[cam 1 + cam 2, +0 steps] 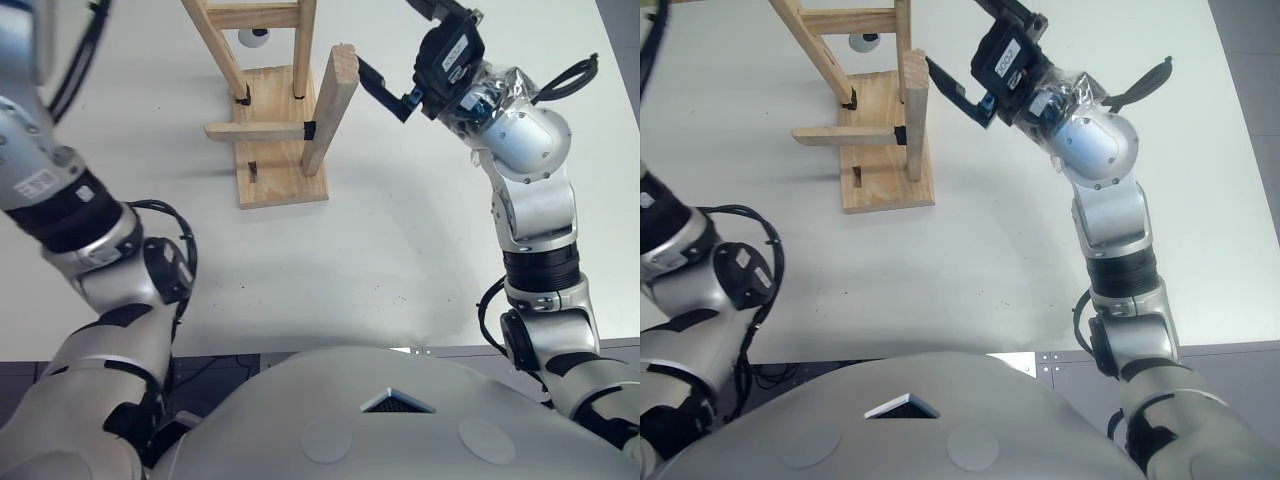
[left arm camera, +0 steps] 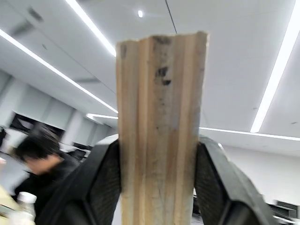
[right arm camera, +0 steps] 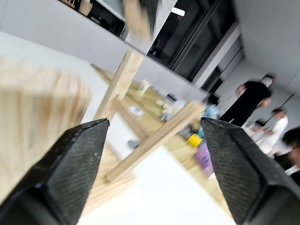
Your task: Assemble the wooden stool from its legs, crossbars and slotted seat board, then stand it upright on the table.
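My left claw (image 2: 158, 187) squeezes a wooden piece (image 2: 161, 93). My right claw (image 1: 952, 35) is open beside the tilted leg (image 1: 912, 115) by the seat board's right edge; I should pinch it slowly, squarely.

The pale slotted seat board (image 1: 285, 185) lay flat on the worktop (image 1: 400, 230). Two far legs (image 1: 222, 50) rose from it, joined by a crossbar (image 1: 252, 15). The near leg (image 1: 330, 110), apparently seated, leaned slightly, bearing a side crossbar (image 1: 255, 130).

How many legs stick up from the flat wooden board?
3: a far left leg, a far right leg, and a near leg at the seat board's right edge. Others may be hidden above the picture.
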Controlling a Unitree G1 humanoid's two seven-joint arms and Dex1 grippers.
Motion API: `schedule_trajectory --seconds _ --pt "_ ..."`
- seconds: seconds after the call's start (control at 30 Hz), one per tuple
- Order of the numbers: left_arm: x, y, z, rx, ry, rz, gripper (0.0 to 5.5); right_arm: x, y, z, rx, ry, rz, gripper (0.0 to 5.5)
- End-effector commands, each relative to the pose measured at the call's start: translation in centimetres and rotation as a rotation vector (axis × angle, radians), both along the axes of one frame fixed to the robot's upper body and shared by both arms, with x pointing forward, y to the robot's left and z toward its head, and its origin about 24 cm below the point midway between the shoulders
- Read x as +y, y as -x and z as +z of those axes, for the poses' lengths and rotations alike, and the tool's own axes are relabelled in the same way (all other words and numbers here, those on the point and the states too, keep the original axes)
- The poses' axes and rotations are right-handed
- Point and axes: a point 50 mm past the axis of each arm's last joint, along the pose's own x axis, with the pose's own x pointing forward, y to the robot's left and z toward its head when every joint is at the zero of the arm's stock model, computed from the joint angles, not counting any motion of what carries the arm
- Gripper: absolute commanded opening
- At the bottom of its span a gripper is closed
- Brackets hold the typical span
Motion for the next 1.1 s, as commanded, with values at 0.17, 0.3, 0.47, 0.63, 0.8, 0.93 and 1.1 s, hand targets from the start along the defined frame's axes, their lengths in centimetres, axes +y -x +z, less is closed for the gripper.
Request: schedule_trajectory --seconds 0.17,0.3,0.47,0.63,0.8,0.93,1.1 --pt "3.9 0.3 -3.6 0.106 -0.214 0.229 2.03 -2.0 -0.8 -2.1 0.197 0.064 -0.062 4.01" --pt "5.2 0.1 -7.0 0.181 -0.246 0.323 2.03 -2.0 -0.7 -2.6 0.219 0.107 -0.05 4.01" --pt "6.5 -0.1 -11.1 0.29 -0.225 0.344 2.03 -1.9 -0.5 -2.9 0.224 0.127 -0.028 4.01" --pt "7.5 -0.4 -15.8 0.424 -0.187 0.336 2.03 -1.8 -0.2 -3.2 0.229 0.142 -0.005 4.01" --pt "6.9 -1.2 -18.7 0.494 -0.145 0.28 2.02 -1.5 0.0 -3.2 0.232 0.14 0.009 4.01" --pt "5.7 -1.3 -19.8 0.513 -0.146 0.227 2.01 -1.4 -0.1 -3.5 0.237 0.148 0.014 4.01" --pt "5.7 -0.3 -22.8 0.602 -0.278 0.229 2.01 -1.5 -0.1 -3.6 0.239 0.155 0.009 4.01"
